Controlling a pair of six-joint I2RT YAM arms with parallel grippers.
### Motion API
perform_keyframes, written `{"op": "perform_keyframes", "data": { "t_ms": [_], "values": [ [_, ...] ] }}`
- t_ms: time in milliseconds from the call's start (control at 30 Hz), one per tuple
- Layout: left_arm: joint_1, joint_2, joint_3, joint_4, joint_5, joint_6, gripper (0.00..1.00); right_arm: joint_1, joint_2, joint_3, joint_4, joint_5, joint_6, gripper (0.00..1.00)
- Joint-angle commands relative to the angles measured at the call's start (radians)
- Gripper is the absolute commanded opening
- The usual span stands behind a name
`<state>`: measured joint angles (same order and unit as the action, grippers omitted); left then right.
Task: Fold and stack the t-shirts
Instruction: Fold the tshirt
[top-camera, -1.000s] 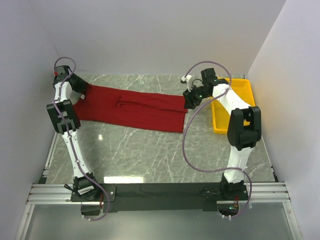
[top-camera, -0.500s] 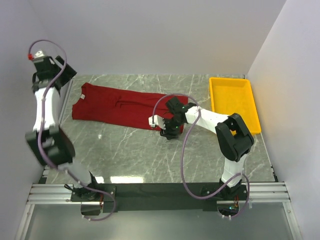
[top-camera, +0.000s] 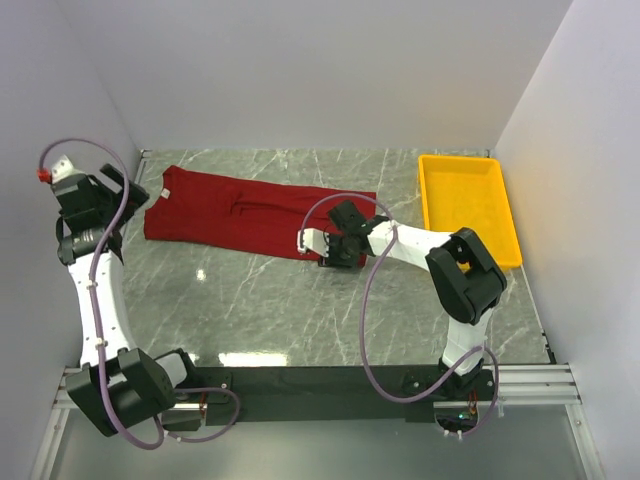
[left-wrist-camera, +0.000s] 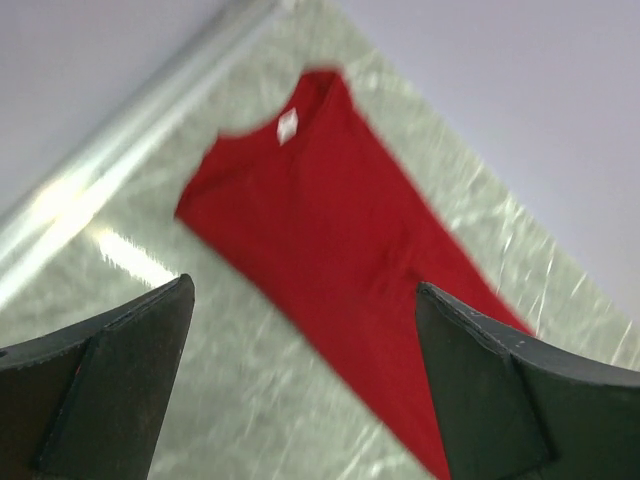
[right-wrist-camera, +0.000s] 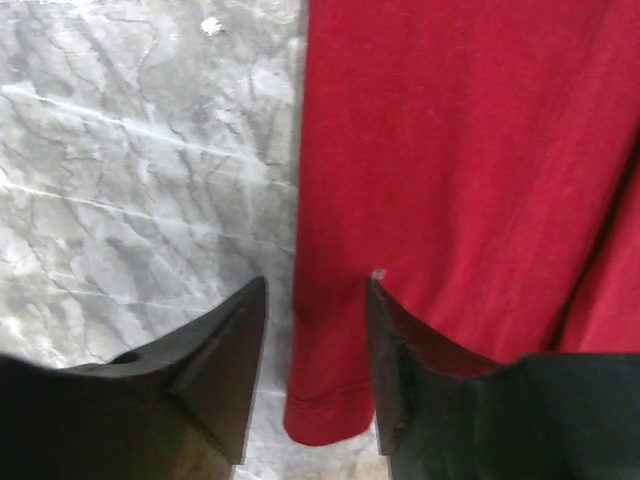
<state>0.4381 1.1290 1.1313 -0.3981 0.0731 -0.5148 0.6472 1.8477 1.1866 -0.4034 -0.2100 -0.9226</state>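
T-shirt (left-wrist-camera: 330, 230) blurred (far end cropped).

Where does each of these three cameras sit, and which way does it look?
Top: high behind left arm and right arm, looking down on table, t-shirt and tray.
Left wrist: raised, left hand open, framing the t-shirt's neck end.
Right wrist: low, right hand straddling the t-shirt's edge.
All three share the t-shirt.

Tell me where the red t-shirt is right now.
Top view: the red t-shirt lies on the table, far left to centre, collar toward the left gripper, hem corner between the right gripper's fingers.
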Motion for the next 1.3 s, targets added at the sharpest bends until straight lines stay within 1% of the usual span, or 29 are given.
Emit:
{"op": "perform_keyframes", "data": {
  "t_ms": [0,133,333,400,500,533,600,633,700,867,933,967,1000,1067,1100,1233,1267],
  "values": [
    [0.001,-0.05,-0.051,-0.031,0.057,-0.022,0.97,0.022,-0.015,-0.01,0.028,0.051,0.019,0.49],
    [0.001,-0.074,-0.088,-0.036,0.089,-0.033,0.96,0.023,-0.068,-0.042,0.035,0.03,0.013,0.48],
    [0.001,-0.089,-0.114,-0.053,0.148,-0.051,0.96,0.023,0.011,-0.005,0.018,0.09,0.036,0.47],
    [0.001,-0.097,-0.12,-0.059,0.174,-0.059,0.96,0.025,0.024,0.001,0.015,0.098,0.041,0.43],
    [-0.001,-0.109,-0.139,-0.074,0.211,-0.071,0.96,0.025,0.027,-0.004,-0.002,0.1,0.038,0.28],
    [-0.001,-0.113,-0.155,-0.076,0.227,-0.079,0.96,0.025,0.027,-0.01,-0.02,0.101,0.037,0.13],
    [0.001,-0.129,-0.179,-0.082,0.247,-0.083,0.96,0.025,0.012,-0.024,-0.04,0.09,0.039,0.03],
    [0.001,-0.132,-0.203,-0.087,0.252,-0.086,0.96,0.025,0.002,-0.031,-0.067,0.084,0.041,0.0],
    [0.001,-0.146,-0.232,-0.097,0.26,-0.093,0.96,0.029,-0.04,-0.059,-0.101,0.048,0.038,0.0],
    [0.001,-0.184,-0.327,-0.096,0.267,-0.117,0.96,0.103,-0.165,-0.162,-0.3,-0.063,-0.033,0.0],
    [0.001,-0.187,-0.356,-0.094,0.269,-0.132,0.95,0.176,-0.226,-0.217,-0.366,-0.115,-0.056,0.0],
    [0.001,-0.187,-0.364,-0.094,0.268,-0.14,0.95,0.201,-0.244,-0.232,-0.377,-0.127,-0.058,0.0],
    [-0.001,-0.187,-0.384,-0.088,0.272,-0.155,0.95,0.253,-0.275,-0.252,-0.388,-0.158,-0.05,0.0],
    [0.001,-0.184,-0.407,-0.079,0.275,-0.175,0.95,0.296,-0.295,-0.26,-0.391,-0.17,-0.032,0.0],
    [0.001,-0.183,-0.43,-0.062,0.287,-0.195,0.95,0.327,-0.301,-0.251,-0.39,-0.172,-0.018,0.01],
    [0.001,-0.166,-0.475,-0.022,0.327,-0.24,0.94,0.319,-0.309,-0.19,-0.429,-0.2,-0.05,0.47],
    [-0.001,-0.164,-0.478,-0.022,0.332,-0.244,0.94,0.304,-0.335,-0.155,-0.433,-0.21,-0.061,0.51]
  ]
}}
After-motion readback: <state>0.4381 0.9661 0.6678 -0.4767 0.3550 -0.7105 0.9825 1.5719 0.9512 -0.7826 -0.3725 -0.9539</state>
